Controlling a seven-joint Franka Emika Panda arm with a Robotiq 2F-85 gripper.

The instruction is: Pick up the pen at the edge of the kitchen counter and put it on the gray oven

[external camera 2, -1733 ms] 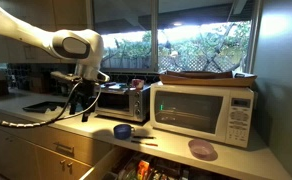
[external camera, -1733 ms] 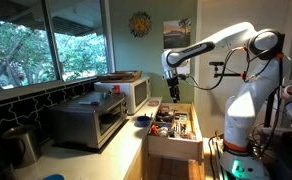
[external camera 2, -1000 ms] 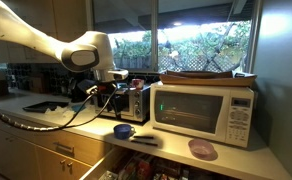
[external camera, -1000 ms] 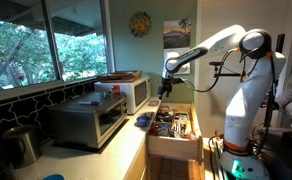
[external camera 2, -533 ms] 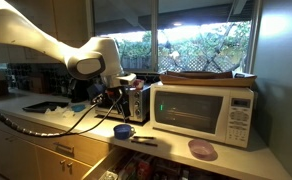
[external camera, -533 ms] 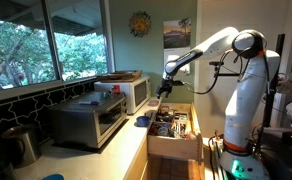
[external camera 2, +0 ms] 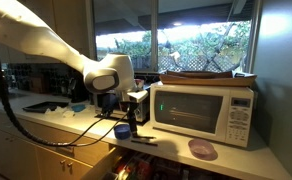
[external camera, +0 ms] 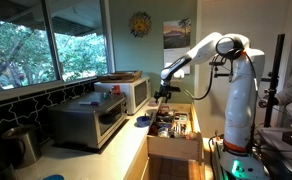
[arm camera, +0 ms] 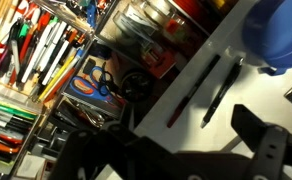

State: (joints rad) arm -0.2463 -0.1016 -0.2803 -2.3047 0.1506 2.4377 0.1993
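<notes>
We see the gripper [arm camera: 176, 152] from the wrist view with its two dark fingers [arm camera: 264, 140] spread wide and nothing between them, so it is empty-handed. It hangs above the front edge of the kitchen counter [arm camera: 254, 84]. In both exterior views the arm reaches out over that spot, the gripper [external camera: 166, 94] just above the open drawer [external camera: 174, 130] and close in front of the white microwave [external camera 2: 201, 110].

The pen [arm camera: 191, 92] lies flat on the pale countertop, right along its front edge. A second pen [arm camera: 221, 90] lies just beside it, a little further in (we cannot tell whether the two touch). In an exterior view we make out only one thin dark pen [external camera 2: 144, 141] on the counter edge, near the blue bowl [external camera 2: 123, 131], which also shows at the upper right of the wrist view.

The drawer below is crammed with tools and pens. The gray oven [external camera: 86, 122] stands on the counter, close to the pen, next to the microwave [external camera: 133, 92]. A small purple dish [external camera 2: 201, 150] sits on the counter in front of the microwave.
</notes>
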